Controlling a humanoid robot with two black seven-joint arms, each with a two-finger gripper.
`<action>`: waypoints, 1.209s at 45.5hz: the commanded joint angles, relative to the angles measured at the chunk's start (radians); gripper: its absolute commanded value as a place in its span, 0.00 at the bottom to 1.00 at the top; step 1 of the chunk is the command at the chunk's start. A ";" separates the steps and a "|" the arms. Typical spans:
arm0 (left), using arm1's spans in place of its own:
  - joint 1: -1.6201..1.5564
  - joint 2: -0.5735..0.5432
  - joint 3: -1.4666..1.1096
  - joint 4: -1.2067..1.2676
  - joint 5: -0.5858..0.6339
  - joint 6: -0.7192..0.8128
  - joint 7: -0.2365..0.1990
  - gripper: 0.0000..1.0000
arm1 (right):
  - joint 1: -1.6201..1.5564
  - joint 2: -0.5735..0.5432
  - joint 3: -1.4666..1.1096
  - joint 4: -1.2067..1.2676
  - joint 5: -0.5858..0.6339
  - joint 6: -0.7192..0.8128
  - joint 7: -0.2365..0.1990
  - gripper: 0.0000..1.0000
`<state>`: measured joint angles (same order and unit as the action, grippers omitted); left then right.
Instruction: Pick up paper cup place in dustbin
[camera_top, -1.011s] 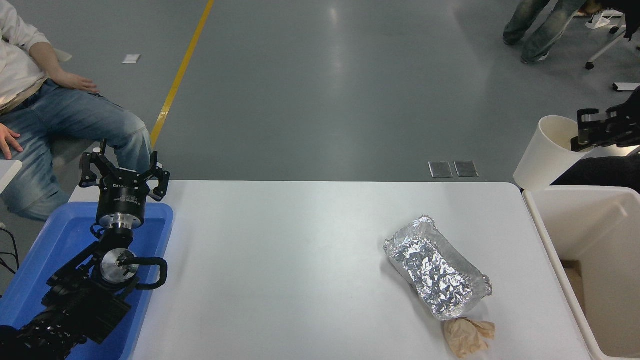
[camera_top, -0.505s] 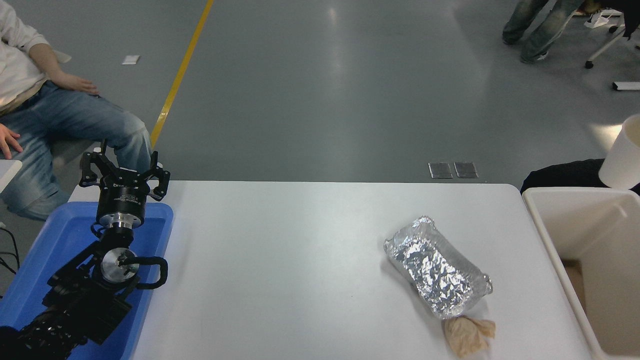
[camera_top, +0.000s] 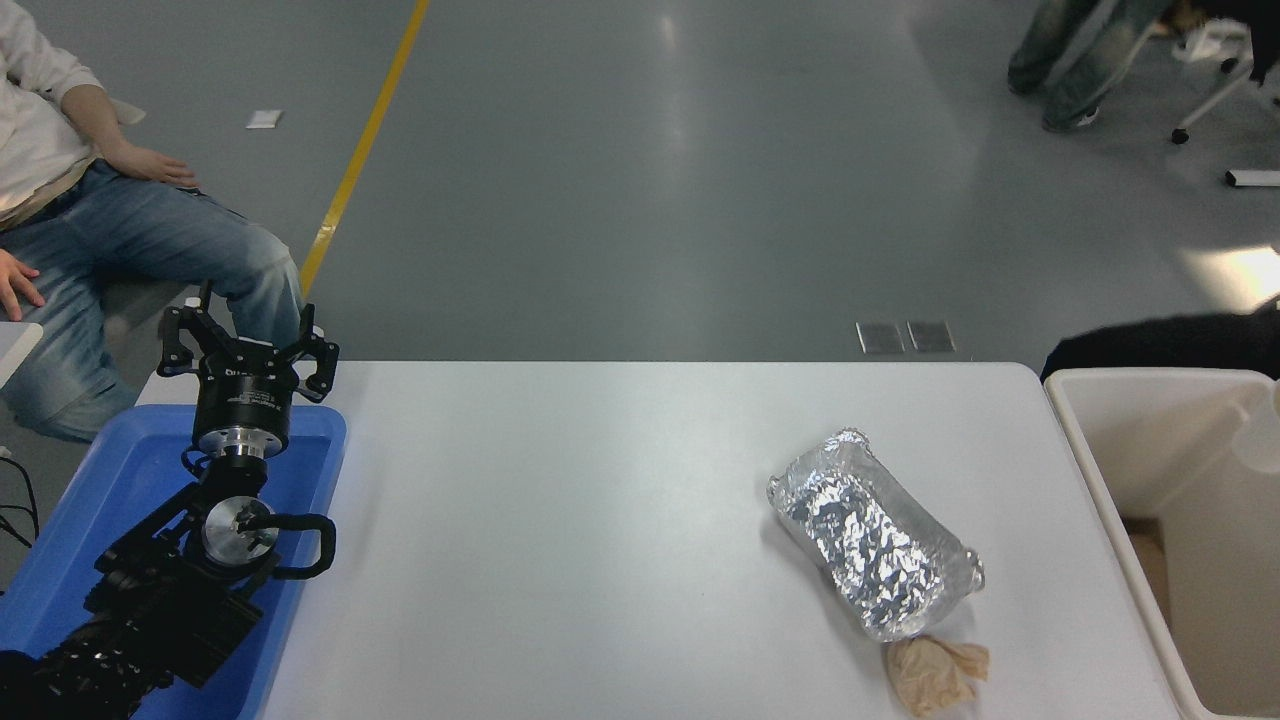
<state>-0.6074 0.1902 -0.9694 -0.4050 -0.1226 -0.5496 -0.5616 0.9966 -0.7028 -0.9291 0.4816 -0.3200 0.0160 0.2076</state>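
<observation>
The left arm (camera_top: 150, 590) is matte black and blocky, built from boxy links with a looped black cable beside a round silver joint cap. A silver ring sits under a black cylindrical wrist bearing small white lettering. The left hand (camera_top: 248, 345) has angular black fingers (camera_top: 180, 345) of bolted plates.

A lab or workshop hall: bare grey floor (camera_top: 640, 180) with a yellow lane line (camera_top: 362, 150), floor sockets (camera_top: 905, 337), white table (camera_top: 560, 540).

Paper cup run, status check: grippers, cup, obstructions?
Left gripper parked, open, over blue tray. Right gripper out of frame. Paper cup not clearly visible. Dustbin mouth unobstructed.
</observation>
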 joint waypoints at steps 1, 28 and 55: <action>0.000 0.000 0.000 0.000 0.000 0.002 0.000 0.99 | -0.306 0.140 0.228 -0.228 0.114 -0.031 -0.013 0.00; -0.002 0.000 0.000 0.000 0.000 0.002 0.000 0.99 | -0.308 0.175 0.253 -0.193 0.128 -0.041 -0.033 1.00; 0.000 0.000 0.003 0.000 0.003 0.000 0.000 0.99 | 0.865 -0.139 -0.312 0.627 -0.290 0.091 -0.031 1.00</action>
<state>-0.6091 0.1901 -0.9679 -0.4051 -0.1208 -0.5482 -0.5613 1.2549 -0.7661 -0.9506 0.6630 -0.4589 0.0013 0.1765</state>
